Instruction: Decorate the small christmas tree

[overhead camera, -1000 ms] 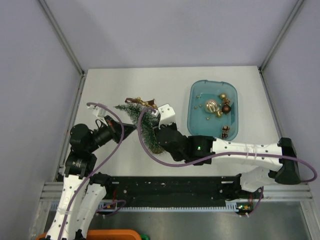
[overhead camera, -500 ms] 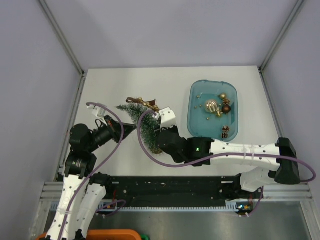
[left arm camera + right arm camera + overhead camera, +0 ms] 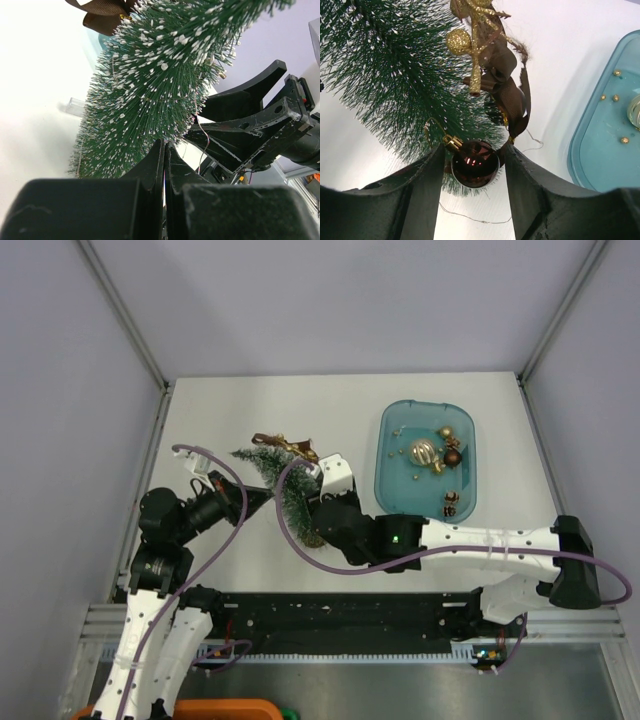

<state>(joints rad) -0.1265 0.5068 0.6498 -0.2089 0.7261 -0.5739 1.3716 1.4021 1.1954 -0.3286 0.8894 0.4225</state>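
right gripper (image 3: 476, 152) loosely straddles a bauble (image 3: 475, 165) against the small christmas tree (image 3: 390, 70).

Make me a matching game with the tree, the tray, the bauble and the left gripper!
Things:
1. tree
2. tray
3. bauble
4. left gripper

Clues:
A. blue
B. shut
C. green with white tips
D. between the fingers of the right gripper

Pairs: 1-C, 2-A, 3-D, 4-B
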